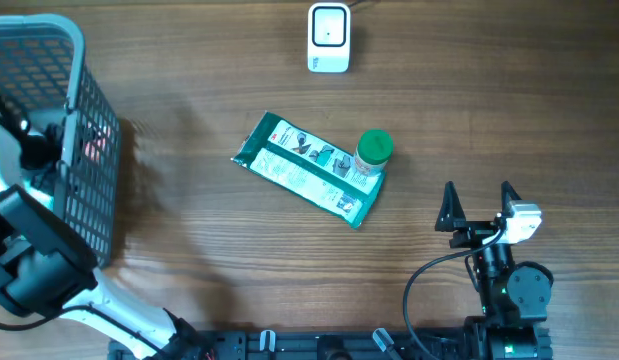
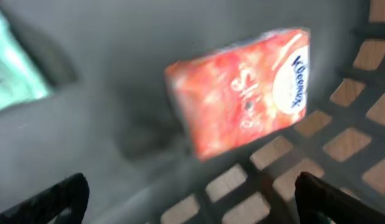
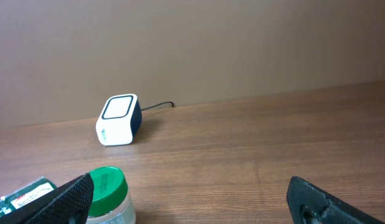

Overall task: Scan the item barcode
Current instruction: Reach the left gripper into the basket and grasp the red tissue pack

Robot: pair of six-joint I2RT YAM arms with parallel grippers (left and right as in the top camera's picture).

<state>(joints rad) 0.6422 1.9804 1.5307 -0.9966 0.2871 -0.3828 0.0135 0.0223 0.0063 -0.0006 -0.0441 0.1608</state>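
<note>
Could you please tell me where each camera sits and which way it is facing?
Overhead: above the table, looking straight down; both arms show, the right hand open.
Left wrist: inside the basket, facing a tissue pack; fingertips of the left hand at bottom corners.
Right wrist: low over the table, facing the scanner; own fingertips at bottom corners.
Shared: scanner and green-lidded bottle appear overhead and right wrist.

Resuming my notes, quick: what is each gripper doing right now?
Left gripper: open, empty, facing the tissue pack.
Right gripper: open, empty.
</note>
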